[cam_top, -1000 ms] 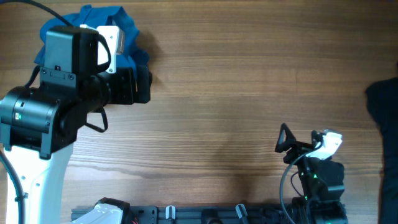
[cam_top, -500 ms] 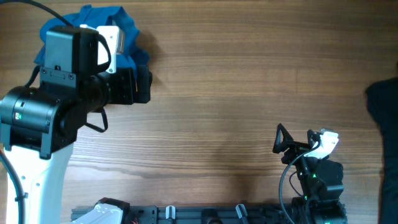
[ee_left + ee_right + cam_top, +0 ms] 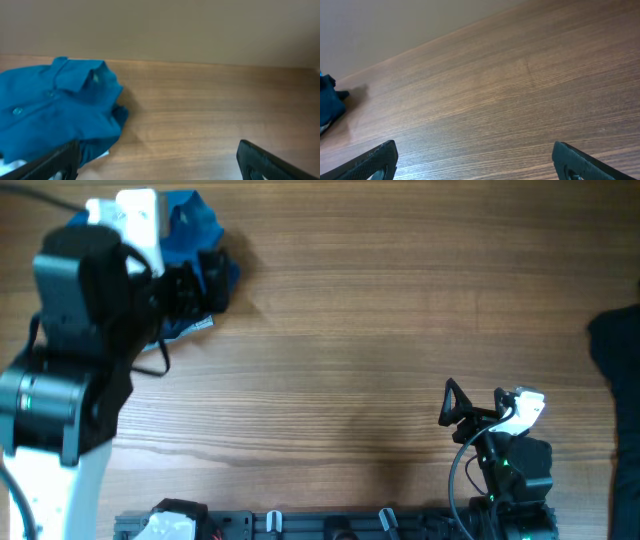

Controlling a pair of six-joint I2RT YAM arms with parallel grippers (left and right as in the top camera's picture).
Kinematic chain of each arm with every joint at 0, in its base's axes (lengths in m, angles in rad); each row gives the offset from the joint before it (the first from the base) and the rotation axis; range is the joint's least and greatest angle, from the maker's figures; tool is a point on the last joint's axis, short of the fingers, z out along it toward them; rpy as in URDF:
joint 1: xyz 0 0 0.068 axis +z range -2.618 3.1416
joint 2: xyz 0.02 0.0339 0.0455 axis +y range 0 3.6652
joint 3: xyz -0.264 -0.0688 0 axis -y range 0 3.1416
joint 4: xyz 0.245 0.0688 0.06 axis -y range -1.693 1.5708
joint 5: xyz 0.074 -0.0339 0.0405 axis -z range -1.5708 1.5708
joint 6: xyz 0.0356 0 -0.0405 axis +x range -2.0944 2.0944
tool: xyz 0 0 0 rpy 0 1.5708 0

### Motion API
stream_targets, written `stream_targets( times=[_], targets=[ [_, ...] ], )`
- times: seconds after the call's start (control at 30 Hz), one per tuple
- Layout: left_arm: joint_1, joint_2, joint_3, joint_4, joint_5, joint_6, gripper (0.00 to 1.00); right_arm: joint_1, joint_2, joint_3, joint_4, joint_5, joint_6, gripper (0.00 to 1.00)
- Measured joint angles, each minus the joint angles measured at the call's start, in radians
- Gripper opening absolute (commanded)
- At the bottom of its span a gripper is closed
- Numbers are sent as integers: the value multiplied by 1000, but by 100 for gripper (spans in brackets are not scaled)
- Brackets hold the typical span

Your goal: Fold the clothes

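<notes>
A crumpled blue button shirt [image 3: 190, 220] lies at the table's far left corner. It fills the left of the left wrist view [image 3: 55, 110], collar up. My left gripper [image 3: 212, 280] hovers at the shirt's near right edge, open and empty; its fingers [image 3: 160, 165] frame bare wood, with the left finger over the shirt's hem. My right gripper [image 3: 448, 405] is open and empty near the front right, low over bare table [image 3: 480, 165]. The shirt shows as a small blue edge in the right wrist view [image 3: 327, 102].
A dark garment [image 3: 615, 350] lies at the table's right edge, partly out of view. The wooden table [image 3: 380, 310] stretches between the two arms. The arm bases stand along the front edge.
My left arm has swung toward the far left, so its gripper now sits closer to the blue shirt. The right gripper has barely moved.
</notes>
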Motion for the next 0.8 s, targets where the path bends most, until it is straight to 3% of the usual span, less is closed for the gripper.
stream_targets(
  times=[0.2, 0.37, 0.53, 0.8],
  targets=[
    [81, -327, -449, 338, 48, 0, 100, 0, -2, 0, 3, -3, 0, 100],
    [146, -636, -828, 460, 89, 0, 100, 0, -3, 0, 1, -3, 0, 100],
    [183, -867, -1020, 470, 114, 0, 100, 0, -3, 0, 2, -3, 0, 100],
    [224, -1077, -1339, 725, 130, -2, 100, 0, -3, 0, 2, -3, 0, 100]
  ],
)
